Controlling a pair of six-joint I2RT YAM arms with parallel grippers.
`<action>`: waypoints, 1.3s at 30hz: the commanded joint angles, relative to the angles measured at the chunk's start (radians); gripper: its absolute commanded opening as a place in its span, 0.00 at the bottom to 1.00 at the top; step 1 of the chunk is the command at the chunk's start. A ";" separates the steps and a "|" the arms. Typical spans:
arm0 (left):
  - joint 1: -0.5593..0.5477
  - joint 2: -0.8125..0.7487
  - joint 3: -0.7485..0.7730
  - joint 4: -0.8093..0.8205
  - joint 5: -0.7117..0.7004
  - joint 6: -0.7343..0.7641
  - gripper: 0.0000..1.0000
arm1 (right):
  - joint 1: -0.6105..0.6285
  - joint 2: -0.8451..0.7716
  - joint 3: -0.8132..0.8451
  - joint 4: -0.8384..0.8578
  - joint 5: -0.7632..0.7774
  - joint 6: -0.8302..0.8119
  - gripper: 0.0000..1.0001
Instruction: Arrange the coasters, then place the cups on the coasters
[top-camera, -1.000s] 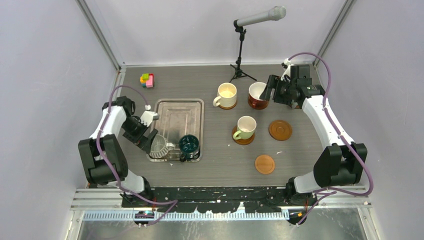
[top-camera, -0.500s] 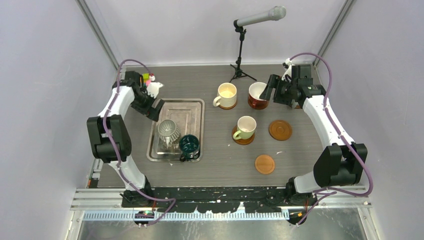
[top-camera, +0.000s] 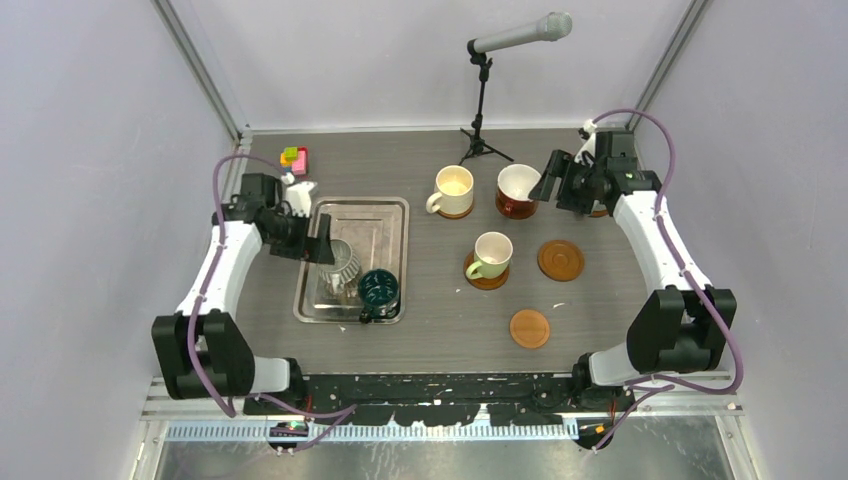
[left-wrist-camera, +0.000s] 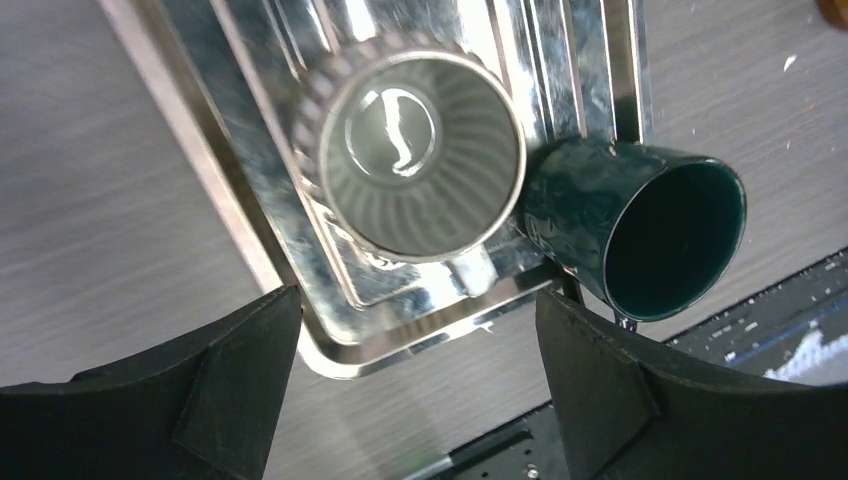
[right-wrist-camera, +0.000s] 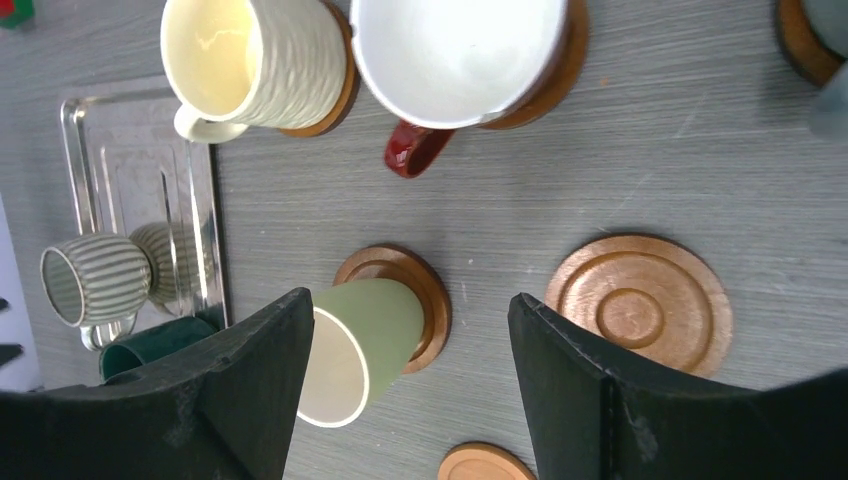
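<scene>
Left gripper (top-camera: 322, 243): fingers spread, empty, aimed at the ribbed silver-grey mug (left-wrist-camera: 420, 158), apparently to grasp it.
Mug: upright in the rectangular steel tray (left-wrist-camera: 215, 200), table's left side.
Right gripper (top-camera: 548, 180): fingers spread, empty.
Two round brown wooden coasters (top-camera: 560, 259): bare, awaiting cups.

Cream cup (top-camera: 455, 186), faintly ridged; red-brown cup (top-camera: 517, 188), white inside; pale green cup (top-camera: 492, 253), cream inside; silver-grey cup (top-camera: 343, 262), vertically ribbed; dark teal cup (top-camera: 378, 289), plain. Coasters (top-camera: 561, 260): brown wood, concentric rings. Tray (top-camera: 385, 215): shiny steel. Table (top-camera: 440, 310): grey wood grain. Toy (top-camera: 294, 159): green, yellow and pink blocks.
</scene>
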 joint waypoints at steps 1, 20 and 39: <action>-0.056 0.039 -0.048 -0.027 -0.034 -0.115 0.87 | -0.080 -0.041 0.035 -0.004 -0.044 0.004 0.76; -0.274 0.176 -0.040 0.077 -0.435 -0.310 0.67 | -0.383 -0.011 0.144 -0.067 -0.171 -0.029 0.76; -0.192 0.143 -0.215 0.549 -0.394 -0.219 0.55 | -0.411 -0.016 0.066 -0.050 -0.191 -0.024 0.76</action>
